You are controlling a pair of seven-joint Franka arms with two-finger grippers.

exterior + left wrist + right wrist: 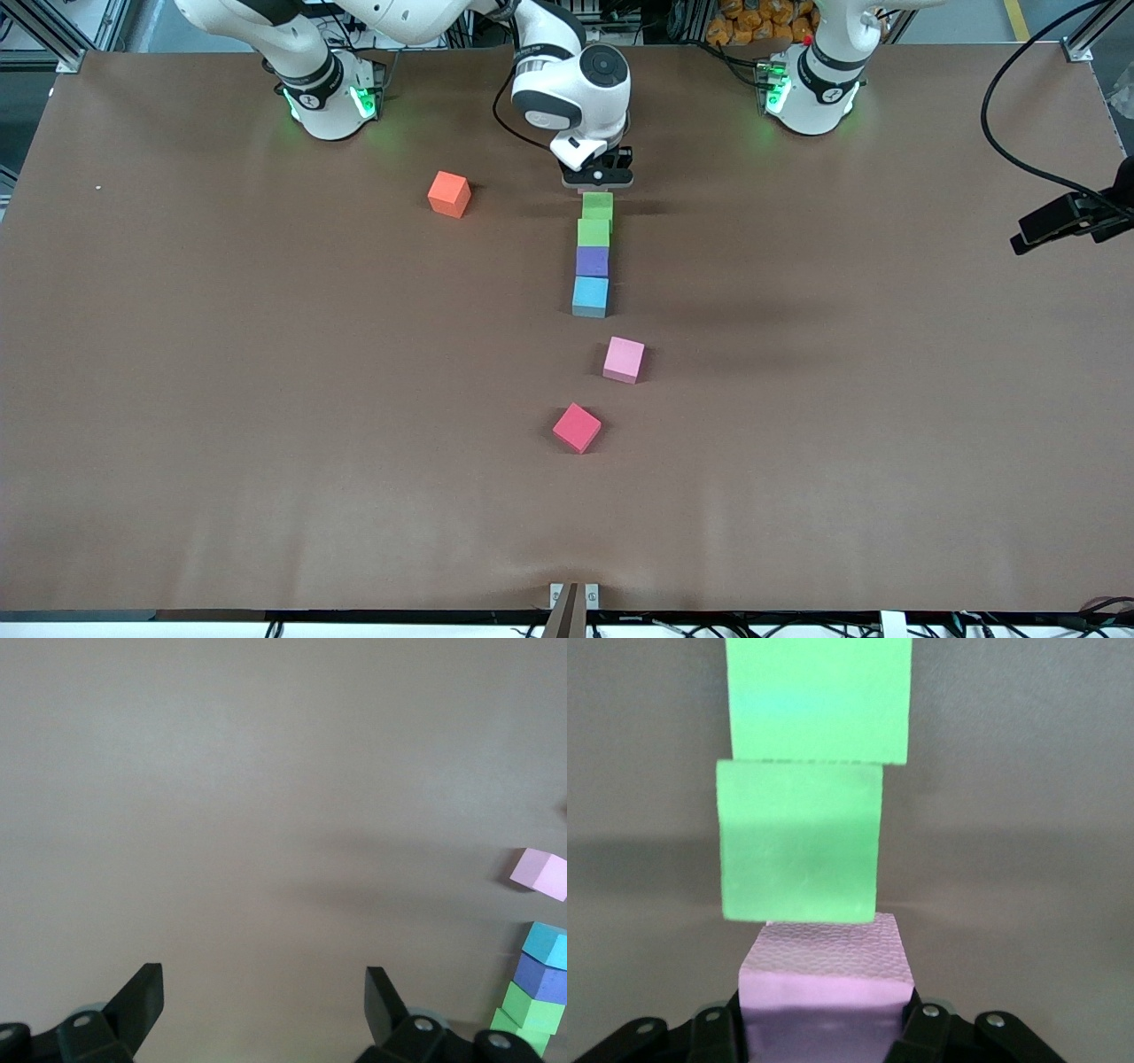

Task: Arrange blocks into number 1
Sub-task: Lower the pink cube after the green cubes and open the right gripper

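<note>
two arms differ. the right gripper [824, 1028], wrist bent down, clamps a pink block [824, 979] touching the green block [799, 840]. the left gripper [264, 1005] waits, jaws wide.

The left tool [264, 1001] hangs spread over bare tabletop [266, 815]; a pink block [539, 873] lies near the block row [537, 988].

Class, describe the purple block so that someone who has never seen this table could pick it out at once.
Find the straight row of blocks in the middle of the brown table. The purple block is third from the robots' end, between a green block and the light blue block. It is the only purple one.
</note>
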